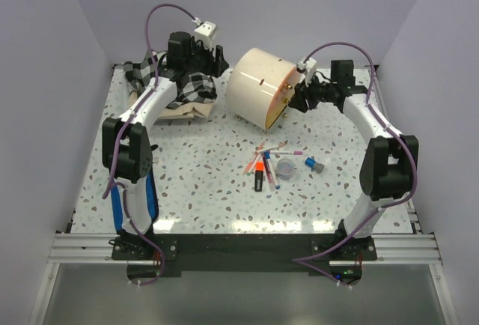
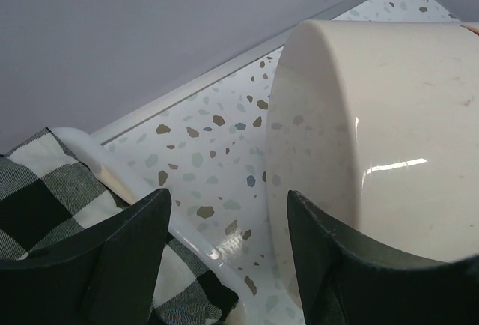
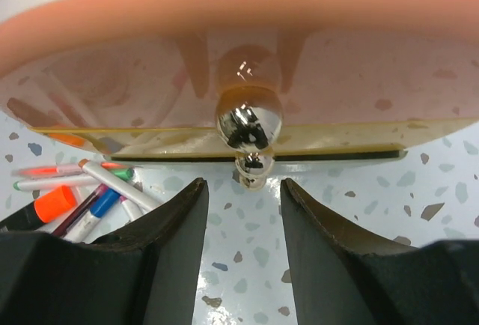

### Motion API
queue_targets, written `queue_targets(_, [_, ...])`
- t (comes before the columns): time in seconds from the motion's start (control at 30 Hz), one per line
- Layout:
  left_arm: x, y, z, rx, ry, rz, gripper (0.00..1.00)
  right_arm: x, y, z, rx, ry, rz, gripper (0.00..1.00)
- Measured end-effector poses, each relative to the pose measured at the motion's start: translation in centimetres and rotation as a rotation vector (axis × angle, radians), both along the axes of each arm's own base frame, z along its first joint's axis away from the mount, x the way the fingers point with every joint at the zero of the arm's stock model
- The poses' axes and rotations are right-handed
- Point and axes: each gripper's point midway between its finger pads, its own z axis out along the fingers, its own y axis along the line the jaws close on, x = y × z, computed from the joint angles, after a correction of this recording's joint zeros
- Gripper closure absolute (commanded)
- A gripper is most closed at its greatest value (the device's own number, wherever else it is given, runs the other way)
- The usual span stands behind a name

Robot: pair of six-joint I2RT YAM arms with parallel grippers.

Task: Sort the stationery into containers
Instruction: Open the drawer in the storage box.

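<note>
The stationery (image 1: 271,164) lies in a loose pile on the speckled table: pens, an orange highlighter (image 1: 258,166) and a small clear round pot (image 1: 286,167). The pens (image 3: 90,190) also show at the lower left of the right wrist view. The containers are one cream drum cabinet (image 1: 254,81) lying on its side, orange front (image 3: 239,40) turned toward the right arm. My right gripper (image 3: 243,183) is open, its tips just short of a gold knob (image 3: 249,119) on that front. My left gripper (image 2: 228,198) is open and empty to the left of the cabinet's cream wall (image 2: 389,130).
A black-and-white checked cloth pile (image 1: 187,89) lies at the back left under the left arm, and shows beside the left fingers (image 2: 45,198). The back wall runs close behind the cabinet. The table's raised rim (image 1: 112,70) borders the sides.
</note>
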Motion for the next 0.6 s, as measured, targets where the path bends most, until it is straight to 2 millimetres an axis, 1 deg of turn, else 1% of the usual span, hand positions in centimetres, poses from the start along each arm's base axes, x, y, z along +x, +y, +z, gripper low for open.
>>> queue_targets(0.2, [0.1,0.1,0.0,0.008,-0.005,0.005,0.31,0.3,1.0,0.1,0.000,-0.029,0.023,0.53])
queue_targets(0.37, [0.2,0.2,0.0,0.010,-0.006,0.012,0.31,0.8,1.1,0.0,0.000,-0.042,0.021,0.55])
queue_targets(0.6, [0.3,0.4,0.0,0.015,-0.007,0.022,0.31,1.4,1.1,-2.7,-0.007,0.015,0.020,0.56])
